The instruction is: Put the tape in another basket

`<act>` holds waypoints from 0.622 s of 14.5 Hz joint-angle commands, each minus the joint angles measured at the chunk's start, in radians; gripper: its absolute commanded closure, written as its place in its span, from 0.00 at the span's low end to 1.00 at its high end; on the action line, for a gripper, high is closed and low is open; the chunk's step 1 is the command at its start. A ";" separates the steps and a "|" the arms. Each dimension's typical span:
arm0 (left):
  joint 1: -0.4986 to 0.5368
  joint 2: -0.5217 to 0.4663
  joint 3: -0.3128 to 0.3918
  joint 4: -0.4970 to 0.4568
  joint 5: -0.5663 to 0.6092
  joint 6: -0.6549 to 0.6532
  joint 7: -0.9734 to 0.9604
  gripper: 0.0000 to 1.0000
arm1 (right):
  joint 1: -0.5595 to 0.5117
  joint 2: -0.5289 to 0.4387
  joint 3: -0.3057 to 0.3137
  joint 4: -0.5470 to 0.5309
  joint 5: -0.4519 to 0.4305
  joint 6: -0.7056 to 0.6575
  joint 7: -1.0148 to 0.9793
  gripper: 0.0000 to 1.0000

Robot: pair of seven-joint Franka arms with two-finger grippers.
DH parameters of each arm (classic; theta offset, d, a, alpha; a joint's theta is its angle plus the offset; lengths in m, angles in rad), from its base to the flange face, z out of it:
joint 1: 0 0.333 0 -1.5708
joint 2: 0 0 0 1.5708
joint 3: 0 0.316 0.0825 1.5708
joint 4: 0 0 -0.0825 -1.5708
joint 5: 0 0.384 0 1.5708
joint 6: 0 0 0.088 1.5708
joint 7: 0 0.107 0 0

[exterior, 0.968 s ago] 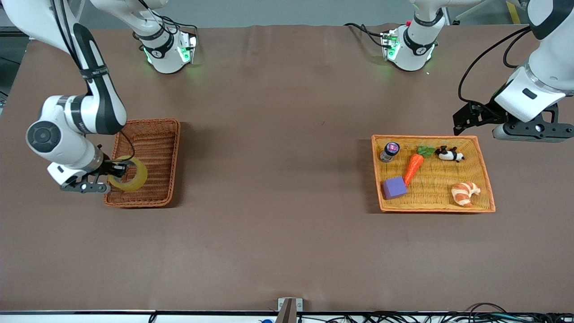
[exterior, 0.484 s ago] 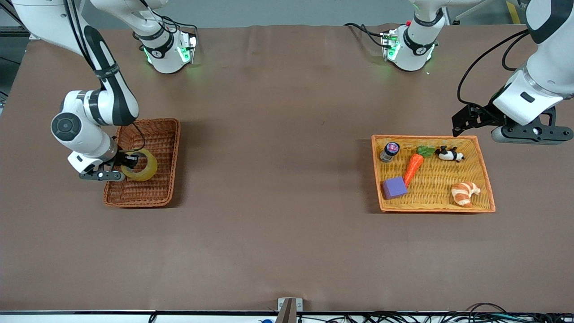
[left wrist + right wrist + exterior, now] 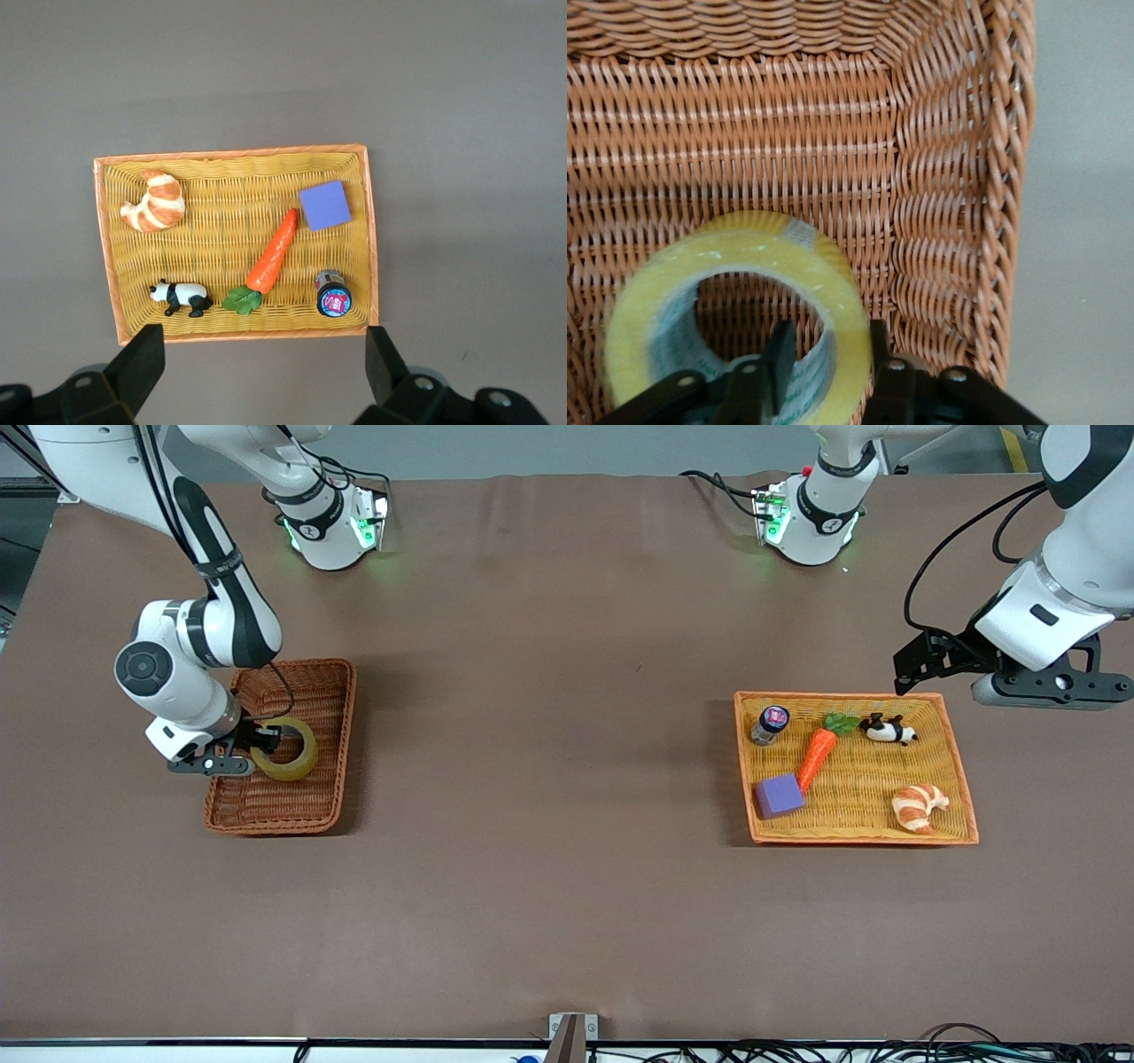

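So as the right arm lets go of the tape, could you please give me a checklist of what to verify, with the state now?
1. Tape gripped through its wall by the right gripper: no, the fingers are opening.
2. Tape over the dark basket, inside its rim: ok.
3. Tape resting on the basket floor: cannot tell.
4. Nothing else under the tape: ok, only wicker shows.
5. Left gripper out of the way, open above the orange tray: ok.

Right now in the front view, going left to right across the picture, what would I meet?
Right tool → tape in the reddish-brown basket → small jar → carrot → toy panda → croissant → left tool
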 commanded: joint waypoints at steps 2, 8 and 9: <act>-0.001 0.016 -0.004 0.025 0.021 -0.003 -0.007 0.00 | 0.004 -0.057 -0.002 0.009 0.015 -0.048 -0.014 0.00; 0.003 0.013 -0.004 0.020 0.021 -0.006 -0.008 0.00 | 0.001 -0.092 0.001 0.426 0.083 -0.482 -0.004 0.00; -0.001 0.010 -0.003 0.017 0.020 -0.007 -0.008 0.00 | -0.007 -0.092 0.004 0.510 0.093 -0.563 -0.007 0.00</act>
